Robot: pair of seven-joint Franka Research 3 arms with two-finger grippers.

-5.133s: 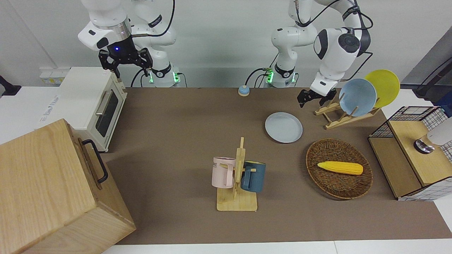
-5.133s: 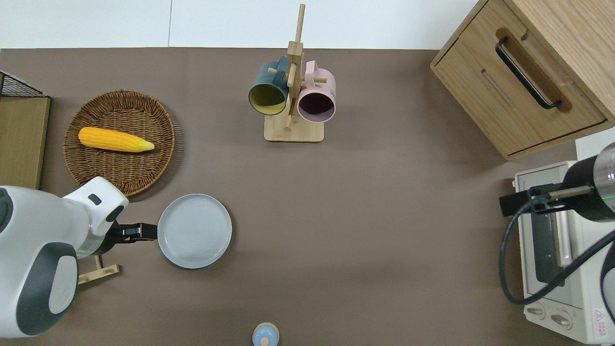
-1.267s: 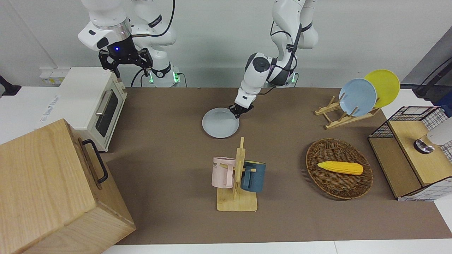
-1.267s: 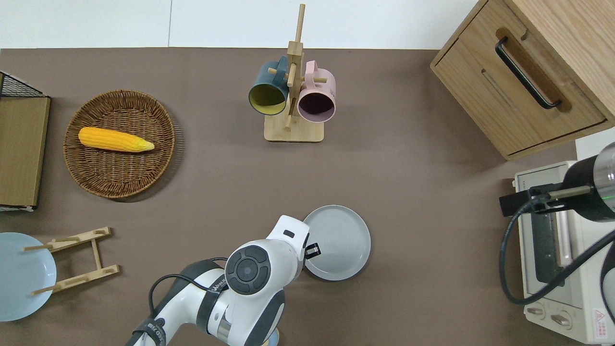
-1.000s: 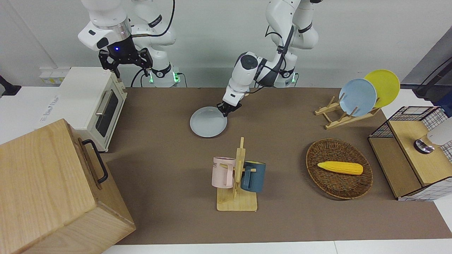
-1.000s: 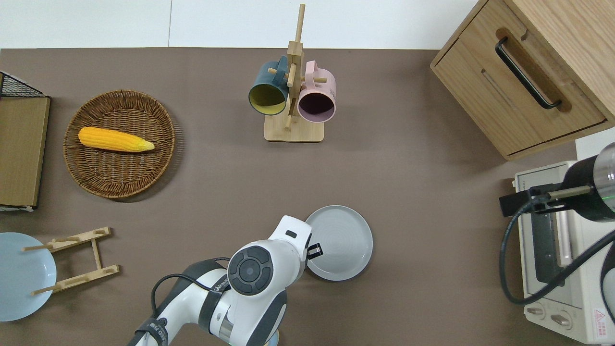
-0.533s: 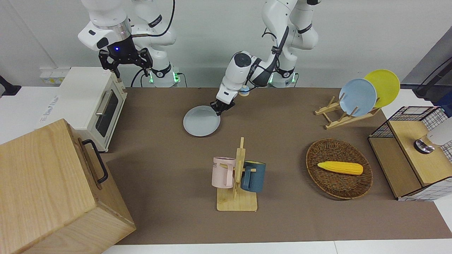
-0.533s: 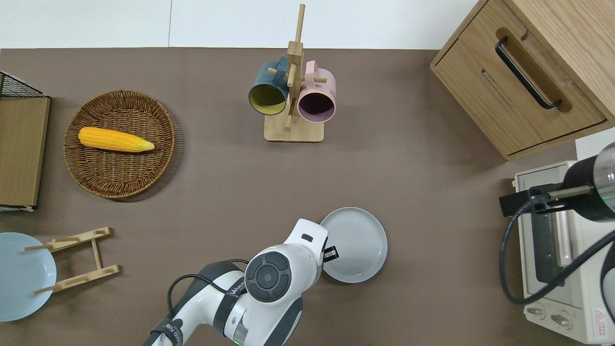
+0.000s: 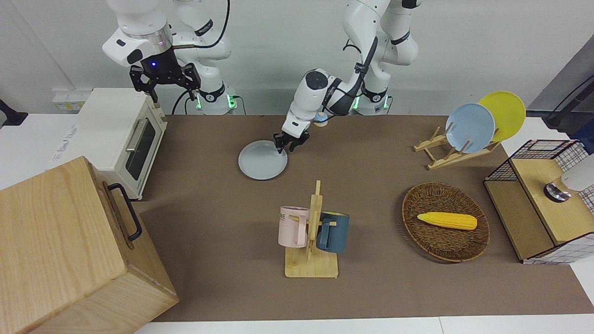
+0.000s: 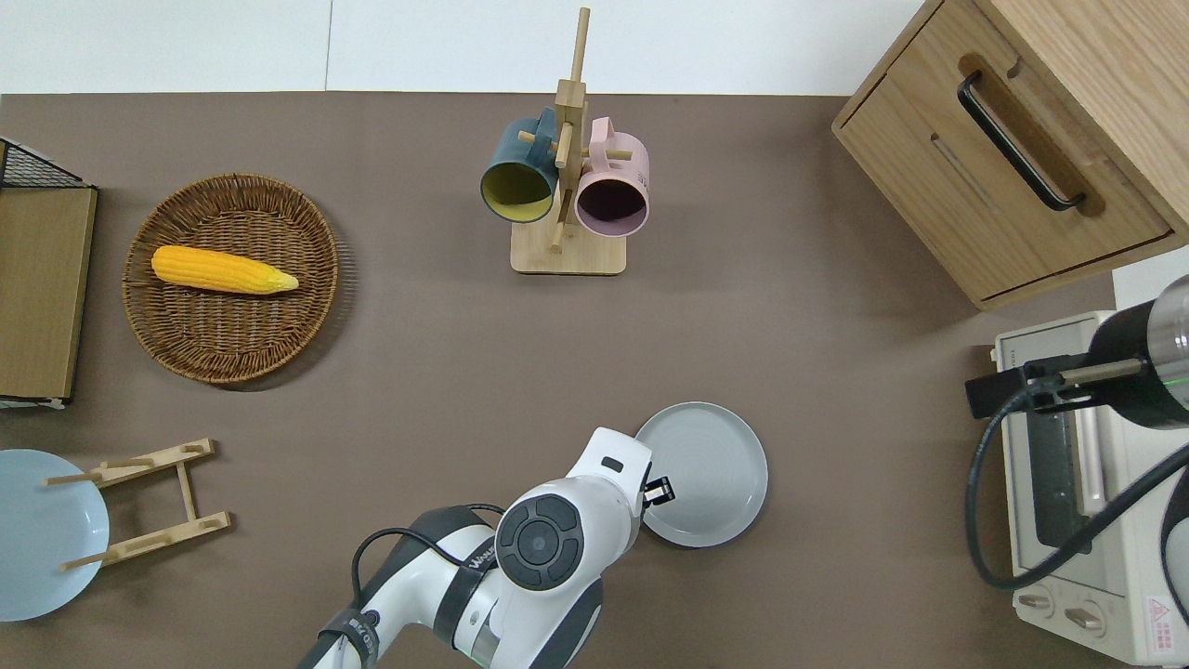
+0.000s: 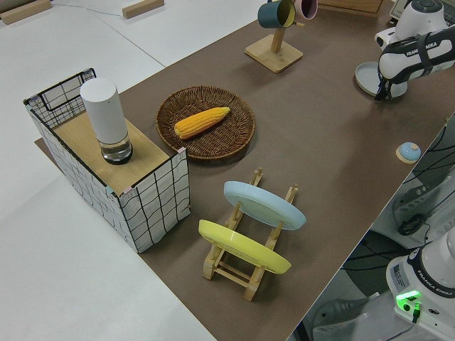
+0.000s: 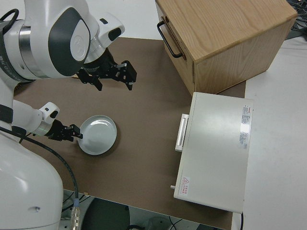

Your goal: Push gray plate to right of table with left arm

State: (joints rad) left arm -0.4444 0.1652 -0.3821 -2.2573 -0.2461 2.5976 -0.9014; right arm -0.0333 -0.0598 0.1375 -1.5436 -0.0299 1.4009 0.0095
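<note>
One gray plate (image 10: 708,472) touches the left arm's (image 10: 548,548) well parted fingers (image 10: 661,491).

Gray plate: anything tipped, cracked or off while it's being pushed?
Nothing stands out. The gray plate lies flat and whole on the table, with the left gripper at its rim. The right arm is parked.
</note>
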